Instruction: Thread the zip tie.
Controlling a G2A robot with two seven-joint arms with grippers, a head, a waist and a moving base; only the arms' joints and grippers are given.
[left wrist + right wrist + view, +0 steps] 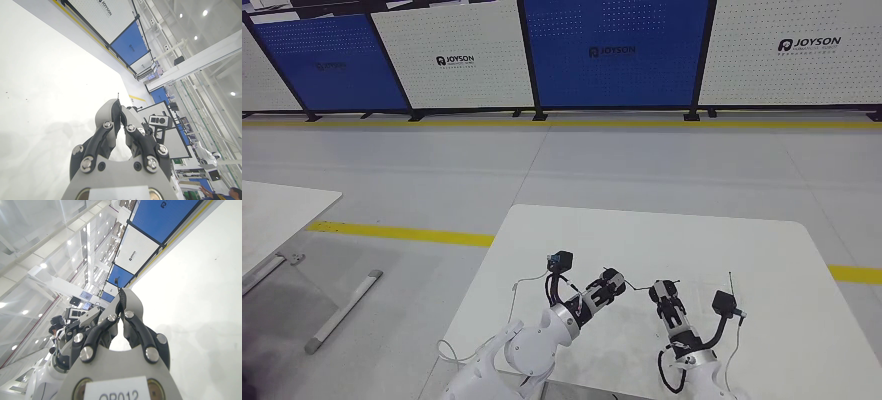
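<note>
Currently the left tool [119, 103] has its fingers pressed together on the zip tie [118, 95]; a thin black tip pokes out past the fingertips. The right tool [121, 294] is likewise clamped on the zip tie [117, 286], and the square head end stands clear of its grip.

From above, the two tools face each other close over the near part of the white worktop [642, 235]. The tie shows there only as a faint dark line in the gap between them, and whether it runs unbroken cannot be made out. The stretch of strap inside each grip is hidden by the pads.

A few dark specks [7, 92] mark the worktop. Beyond it lies a grey floor [662, 160] with a yellow line [402, 233]. Blue and white partition panels [612, 50] close off the far side. A second table [282, 210] is cut off at the left edge.
</note>
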